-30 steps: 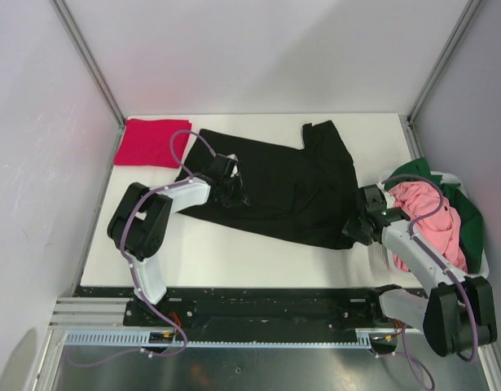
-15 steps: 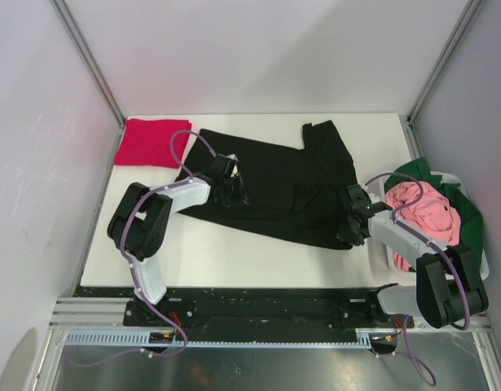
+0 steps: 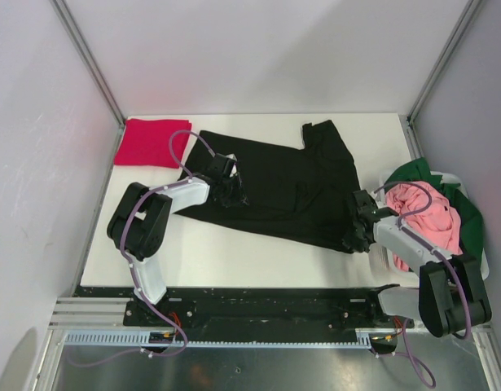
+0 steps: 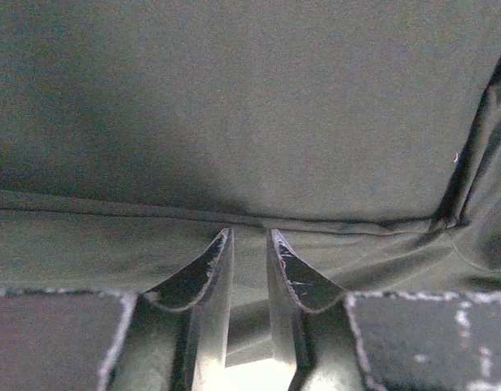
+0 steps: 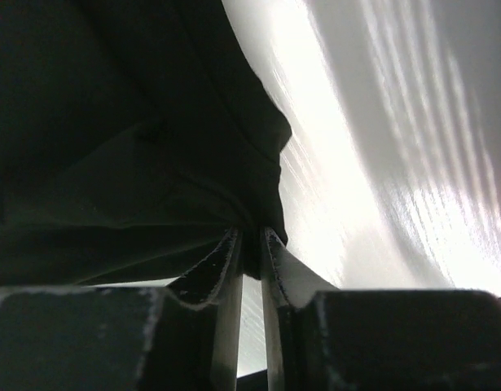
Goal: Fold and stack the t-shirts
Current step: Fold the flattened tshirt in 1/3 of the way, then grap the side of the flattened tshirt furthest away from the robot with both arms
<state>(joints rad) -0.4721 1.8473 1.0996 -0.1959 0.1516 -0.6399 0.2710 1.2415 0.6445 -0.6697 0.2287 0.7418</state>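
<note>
Counter: black t-shirt spread across the middle. Basket at right edge holds pink t-shirt and dark green t-shirt. Crimson t-shirt folded, far-left corner. I see left tool slightly open over the black cloth's left side, right tool pinching its near-right hem.

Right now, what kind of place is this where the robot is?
Probably a robot test booth, not a home: bare white walls with metal posts, a left arm and a right arm bolted at the table's edge, a black t-shirt spread for folding.
</note>
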